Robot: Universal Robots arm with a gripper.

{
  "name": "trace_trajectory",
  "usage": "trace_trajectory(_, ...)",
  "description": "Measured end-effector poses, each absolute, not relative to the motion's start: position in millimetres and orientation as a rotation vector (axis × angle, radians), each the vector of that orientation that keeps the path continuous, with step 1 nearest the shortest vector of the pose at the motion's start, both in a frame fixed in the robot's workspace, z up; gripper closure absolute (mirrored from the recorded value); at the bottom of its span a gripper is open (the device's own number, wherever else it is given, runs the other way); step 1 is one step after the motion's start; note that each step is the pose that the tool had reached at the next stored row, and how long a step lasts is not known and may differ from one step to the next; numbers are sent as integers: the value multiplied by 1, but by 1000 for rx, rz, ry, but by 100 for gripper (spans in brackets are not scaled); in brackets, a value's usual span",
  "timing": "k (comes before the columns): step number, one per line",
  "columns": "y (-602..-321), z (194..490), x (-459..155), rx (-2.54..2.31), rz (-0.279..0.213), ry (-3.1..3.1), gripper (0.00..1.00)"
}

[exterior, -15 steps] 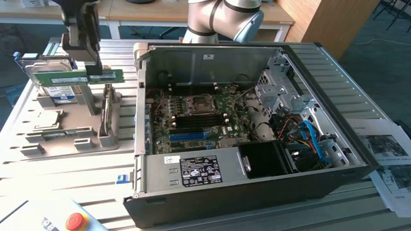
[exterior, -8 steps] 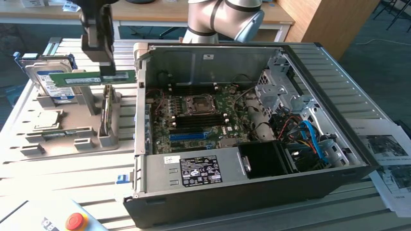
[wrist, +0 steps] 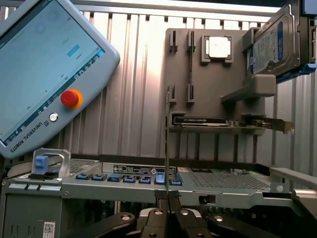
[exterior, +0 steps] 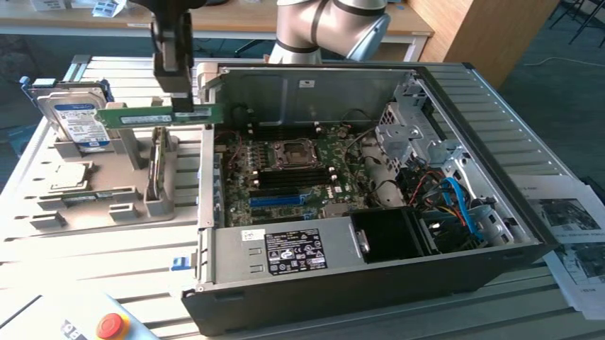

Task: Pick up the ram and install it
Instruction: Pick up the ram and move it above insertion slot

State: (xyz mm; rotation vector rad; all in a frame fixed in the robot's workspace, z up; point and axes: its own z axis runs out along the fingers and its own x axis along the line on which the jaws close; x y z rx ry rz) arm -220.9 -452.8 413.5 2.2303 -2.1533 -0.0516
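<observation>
- Step in hand, as judged: the pick was done and the carry was under way. The claw (exterior: 192,112) stood narrow, clamped on one end of the ram (exterior: 142,117), with the install not yet made.
- The ram hung level in the air, its long body reaching out sideways from the claw with a white label on its face. In the wrist view it ran edge-on as a thin line straight out from the fingertips (wrist: 167,144).
- Below the claw lay the grey fixture tray (exterior: 104,191), well apart from the stick. Another card (exterior: 161,159) stood upright in the tray, under the ram.
- Beyond the ram's free end, a hard drive (exterior: 81,120) leaned in its cradle, near the stick but not touching it.
- On the claw's other side sat the open computer case (exterior: 378,283), with the motherboard (exterior: 293,170) bare inside it (no lid in the way).
- Judgement: seating would call for the ram's long edge square over a memory slot, with the case wall cleared on the way in. Which slot, and whether its latches stood open, could not be told.
- Surface: a slatted metal table (exterior: 76,248) carrying tray and case alike. Loose papers (exterior: 572,227) lay past the case, on its far side from the claw.
- Room: a workshop bench setting, with the teach pendant (wrist: 44,64) and its red stop button resting on the slats, and a wooden panel behind.
</observation>
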Motion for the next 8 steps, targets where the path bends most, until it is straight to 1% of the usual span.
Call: trace_trajectory(8, -456, 414, -192, 2229, -53, -2152, 89)
